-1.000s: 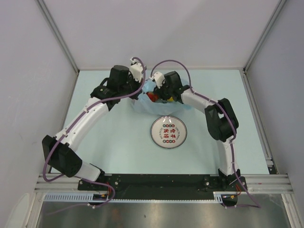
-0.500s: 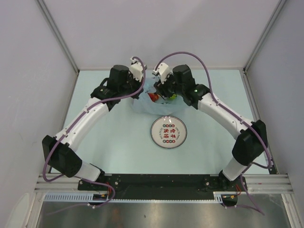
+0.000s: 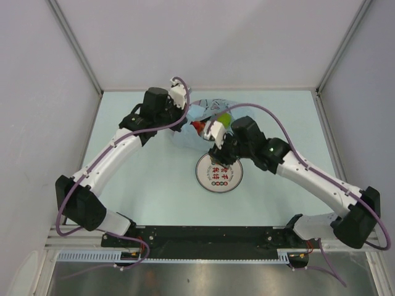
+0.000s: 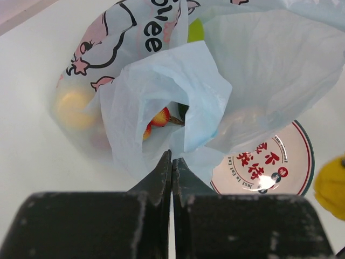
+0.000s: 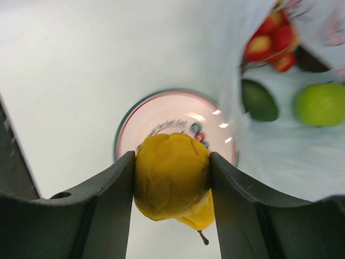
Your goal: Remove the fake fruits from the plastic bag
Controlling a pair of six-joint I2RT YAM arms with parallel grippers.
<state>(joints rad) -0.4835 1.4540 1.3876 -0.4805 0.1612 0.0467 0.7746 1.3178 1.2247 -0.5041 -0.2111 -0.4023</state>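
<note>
The light-blue plastic bag [image 3: 207, 114] lies at the far middle of the table, its mouth open toward the plate. My left gripper [image 3: 185, 115] is shut on a fold of the bag's edge [image 4: 197, 102] and holds it up. Inside the bag lie red berries [image 4: 159, 117], a yellow piece [image 4: 73, 108], a dark green fruit [image 5: 259, 100] and a green apple [image 5: 321, 102]. My right gripper [image 3: 219, 157] is shut on a yellow pear-like fruit [image 5: 172, 181], held above the white plate [image 5: 156, 116], outside the bag.
The round white plate with red lettering [image 3: 236, 180] sits on the table just in front of the bag. White walls enclose the table on the left, the far side and the right.
My right gripper has pulled back out of the bag toward the near side with the yellow fruit and now hangs over the plate. The left gripper has stayed at the bag's edge.
</note>
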